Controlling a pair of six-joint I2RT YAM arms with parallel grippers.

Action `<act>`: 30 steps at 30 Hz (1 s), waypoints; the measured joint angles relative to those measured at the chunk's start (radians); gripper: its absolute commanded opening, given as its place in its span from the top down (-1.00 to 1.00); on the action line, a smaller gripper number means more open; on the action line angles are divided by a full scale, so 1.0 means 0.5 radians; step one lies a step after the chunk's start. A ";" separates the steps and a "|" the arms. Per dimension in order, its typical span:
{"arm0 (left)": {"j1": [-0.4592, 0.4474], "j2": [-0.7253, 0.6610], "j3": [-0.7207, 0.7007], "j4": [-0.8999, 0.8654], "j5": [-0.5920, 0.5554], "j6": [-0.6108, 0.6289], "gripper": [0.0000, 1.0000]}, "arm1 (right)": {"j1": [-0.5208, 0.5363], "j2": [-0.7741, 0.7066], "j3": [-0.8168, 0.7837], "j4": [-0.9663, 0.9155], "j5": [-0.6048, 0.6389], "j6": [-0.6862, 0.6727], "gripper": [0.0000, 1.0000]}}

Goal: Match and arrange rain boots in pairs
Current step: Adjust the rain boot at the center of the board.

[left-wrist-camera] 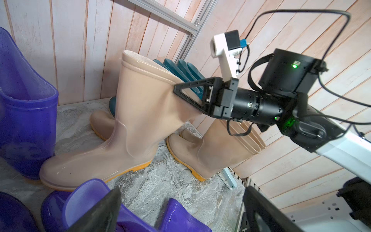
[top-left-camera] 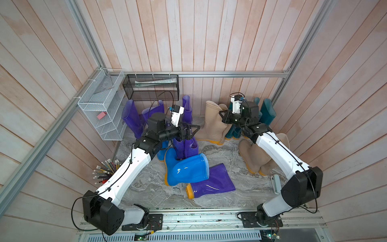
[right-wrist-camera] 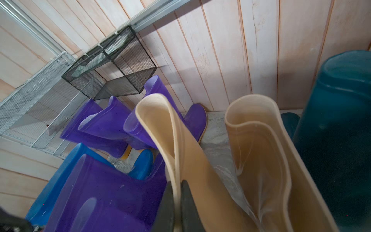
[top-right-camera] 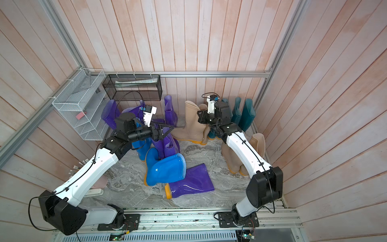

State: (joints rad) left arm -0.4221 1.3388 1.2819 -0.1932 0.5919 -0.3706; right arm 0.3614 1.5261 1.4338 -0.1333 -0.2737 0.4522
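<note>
Rain boots (top-left-camera: 251,157) part sorted: thin pinch on a soft rim

Right gripper (right-wrist-camera: 178,202) is clamped on the top rim of a standing beige boot (left-wrist-camera: 140,112) near the back wall. The shaft is pulled out of shape at the grip. A second beige boot (right-wrist-camera: 261,152) stands just beside it, with teal boots (top-left-camera: 268,113) close behind in the corner. Left gripper (top-left-camera: 191,131) is spread wide, holding nothing, above the upright purple boots (top-left-camera: 186,146) mid-floor.

Risks, as I judge them:
- The rim is floppy and glossy. On a lift it could slide out of the pinch, or the shaft could fold and tip the boot.
- Swinging it may knock the neighbour or the teal row.
- Blue boot (top-left-camera: 186,169) lies on its side, touching a fallen purple boot (top-left-camera: 211,184). Taking either could drag the other.
</note>
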 measured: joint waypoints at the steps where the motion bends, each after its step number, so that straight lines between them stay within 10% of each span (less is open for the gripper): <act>1: 0.002 0.000 0.000 0.000 0.006 -0.001 -0.95 | -0.001 -0.041 -0.023 -0.011 -0.013 0.000 1.00; 30: 0.003 0.006 -0.001 0.044 0.023 -0.052 -0.95 | 0.036 -0.064 -0.430 0.439 0.169 0.515 1.00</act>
State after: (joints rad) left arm -0.4206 1.3418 1.2816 -0.1711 0.6033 -0.3965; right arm 0.3794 1.4940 1.2190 0.0860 -0.1890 0.7097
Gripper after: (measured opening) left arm 0.974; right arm 0.066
